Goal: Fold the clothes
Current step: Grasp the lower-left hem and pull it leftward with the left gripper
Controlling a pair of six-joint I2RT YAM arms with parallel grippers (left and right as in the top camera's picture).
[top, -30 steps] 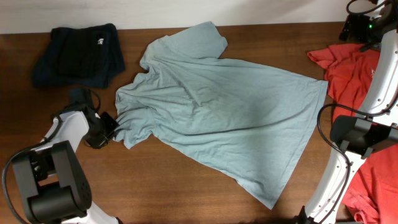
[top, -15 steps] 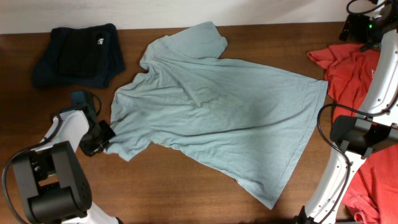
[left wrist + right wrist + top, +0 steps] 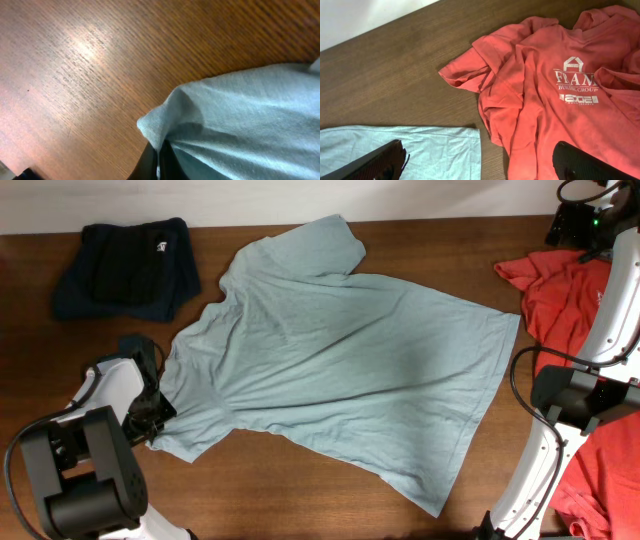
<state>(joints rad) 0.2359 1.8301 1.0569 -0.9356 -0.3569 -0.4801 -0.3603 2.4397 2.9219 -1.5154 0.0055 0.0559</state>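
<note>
A light blue T-shirt (image 3: 340,370) lies spread across the wooden table. My left gripper (image 3: 152,418) is shut on the edge of its left sleeve, near the table's left front; in the left wrist view the black fingers (image 3: 159,162) pinch the blue cloth (image 3: 235,115). My right gripper (image 3: 480,162) is open and empty, held above the table at the far right, over the blue shirt's hem corner (image 3: 445,145) and a red T-shirt (image 3: 555,90). The red T-shirt also shows in the overhead view (image 3: 565,290).
A folded dark navy garment (image 3: 130,265) lies at the back left. More red cloth (image 3: 590,480) lies at the right front under the right arm (image 3: 600,360). Bare wood (image 3: 250,490) lies in front of the shirt.
My left gripper has pulled the sleeve toward the front left, spreading and flattening the shirt's bunched left side. The right arm has not moved.
</note>
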